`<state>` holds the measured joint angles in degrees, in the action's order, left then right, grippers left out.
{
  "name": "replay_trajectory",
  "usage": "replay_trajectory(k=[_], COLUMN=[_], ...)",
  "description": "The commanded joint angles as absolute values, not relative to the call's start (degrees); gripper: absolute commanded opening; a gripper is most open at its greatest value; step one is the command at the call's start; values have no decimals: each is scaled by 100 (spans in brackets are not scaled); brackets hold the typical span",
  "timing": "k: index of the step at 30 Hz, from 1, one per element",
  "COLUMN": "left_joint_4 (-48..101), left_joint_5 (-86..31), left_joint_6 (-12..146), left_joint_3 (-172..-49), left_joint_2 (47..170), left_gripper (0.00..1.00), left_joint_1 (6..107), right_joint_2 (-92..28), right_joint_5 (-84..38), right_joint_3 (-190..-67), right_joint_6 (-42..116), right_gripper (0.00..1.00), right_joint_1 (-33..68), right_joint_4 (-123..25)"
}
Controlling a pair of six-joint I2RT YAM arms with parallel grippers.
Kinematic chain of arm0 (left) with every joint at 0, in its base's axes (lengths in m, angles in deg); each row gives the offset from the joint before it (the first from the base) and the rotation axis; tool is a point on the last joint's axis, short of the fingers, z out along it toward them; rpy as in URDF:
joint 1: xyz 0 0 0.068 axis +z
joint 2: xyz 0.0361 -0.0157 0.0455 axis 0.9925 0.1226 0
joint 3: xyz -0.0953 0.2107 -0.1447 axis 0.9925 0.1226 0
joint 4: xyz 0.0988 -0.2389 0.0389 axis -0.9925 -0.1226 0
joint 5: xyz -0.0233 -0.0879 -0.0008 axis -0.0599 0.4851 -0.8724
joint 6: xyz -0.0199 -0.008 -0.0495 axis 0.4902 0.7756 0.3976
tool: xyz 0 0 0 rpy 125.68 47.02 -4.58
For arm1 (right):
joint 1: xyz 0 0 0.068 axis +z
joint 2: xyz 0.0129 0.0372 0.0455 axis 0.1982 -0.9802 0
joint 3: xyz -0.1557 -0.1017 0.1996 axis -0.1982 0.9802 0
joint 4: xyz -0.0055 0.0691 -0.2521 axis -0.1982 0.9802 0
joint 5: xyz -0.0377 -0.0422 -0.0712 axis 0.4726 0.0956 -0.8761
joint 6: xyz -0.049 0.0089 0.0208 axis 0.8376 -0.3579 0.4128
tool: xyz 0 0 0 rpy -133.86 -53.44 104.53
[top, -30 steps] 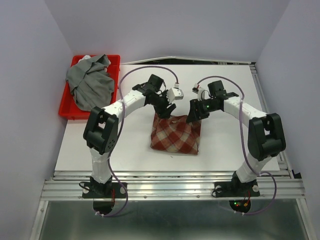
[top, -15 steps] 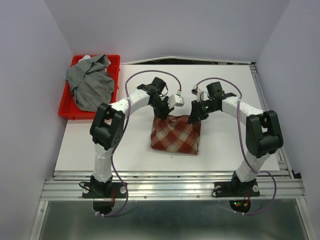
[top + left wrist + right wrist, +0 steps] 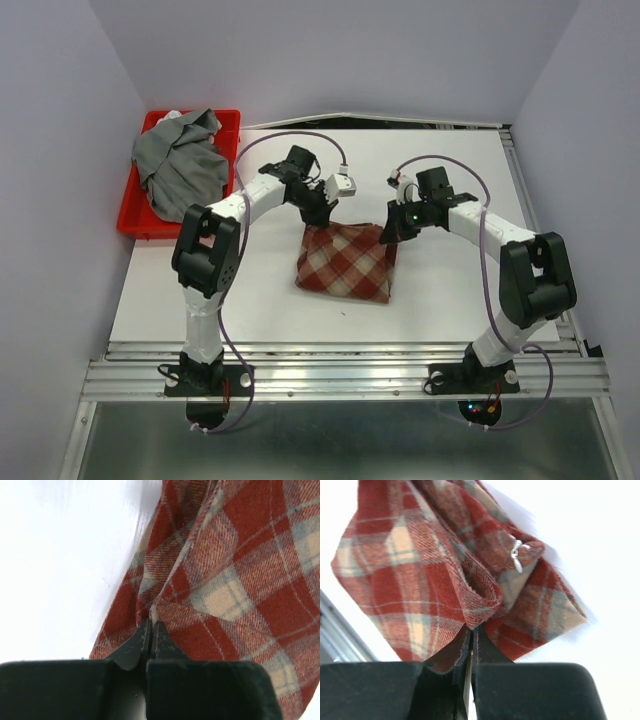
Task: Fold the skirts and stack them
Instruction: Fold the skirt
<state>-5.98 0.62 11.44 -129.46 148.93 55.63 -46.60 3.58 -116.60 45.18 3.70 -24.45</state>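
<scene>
The red-and-cream plaid skirt (image 3: 345, 262) lies folded in the middle of the white table. My left gripper (image 3: 318, 217) is shut on its far left corner, and the left wrist view shows the plaid skirt (image 3: 225, 575) pinched between the closed fingertips (image 3: 151, 626). At the far right corner my right gripper (image 3: 390, 232) is shut on a fold of the plaid skirt (image 3: 425, 575), fingertips (image 3: 472, 629) pressed together. A small metal hook (image 3: 516, 559) shows on the cloth. The grey pleated skirt (image 3: 182, 165) sits heaped in the red tray.
The red plastic tray (image 3: 135, 222) stands at the back left, beside the white table surface (image 3: 450, 300). Purple cables loop over both arms. A metal rail (image 3: 350, 375) runs along the near edge by the arm bases.
Both grippers have shut on the plaid skirt's far corners. They have drawn the far edge back and apart, and the skirt has shifted and turned slightly on the table.
</scene>
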Motion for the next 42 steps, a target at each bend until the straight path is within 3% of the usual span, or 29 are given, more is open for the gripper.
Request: replay_trajectory(k=[1,2,6,7,8,10,11,13,16,23,30,35,39,42], left_joint_4=[-60,53,651,704,757,837,863,951,1003,2267,3878,4405,4371,3469], left_joint_5=[48,21,-234,-260,-321,-322,-278,-121,117,1380,1753,1727,1499,1253], left_joint_6=[1438,1508,2026,2088,2159,2316,2387,2667,3028,5101,6781,7247,7336,6801], left_joint_3=[-12778,-12752,-12646,-12681,-12690,-12760,-12769,-12734,-12559,-10952,-9658,-9684,-9929,-10473], left_joint_2=[14608,14626,14688,14688,14644,14548,14356,14109,13520,12333,12603,13491,14491,14862], left_gripper=[0,0,32,37,45,47,52,58,92,93,84,81,78,77], left_joint_1=[5730,5738,5809,5817,5826,5888,5914,5967,5985,5976,5905,6036,6318,6380], right_joint_2=[-4606,-4649,-4913,-4992,-5027,-5037,-4950,-4643,-4221,-3385,-3787,-4754,-5500,-5687], right_joint_5=[-211,-255,-527,-536,-589,-650,-686,-633,-397,1517,2943,2927,2051,1235], right_joint_3=[-11435,-11435,-11575,-11628,-11698,-11865,-12014,-12190,-12296,-11955,-10540,-10205,-10370,-10879], right_joint_6=[4568,4559,4419,4410,4418,4234,4199,4138,4058,2859,1184,1736,2360,2958], right_gripper=[1,2,22,37,44,54,66,75,81,77,76,75,73,74], right_joint_1=[369,369,369,369,369,369,369,369,369,421,553,553,334,141], right_joint_4=[-2760,-2795,-3101,-3137,-3146,-3147,-3129,-3085,-3015,-3312,-5729,-5757,-5268,-4442])
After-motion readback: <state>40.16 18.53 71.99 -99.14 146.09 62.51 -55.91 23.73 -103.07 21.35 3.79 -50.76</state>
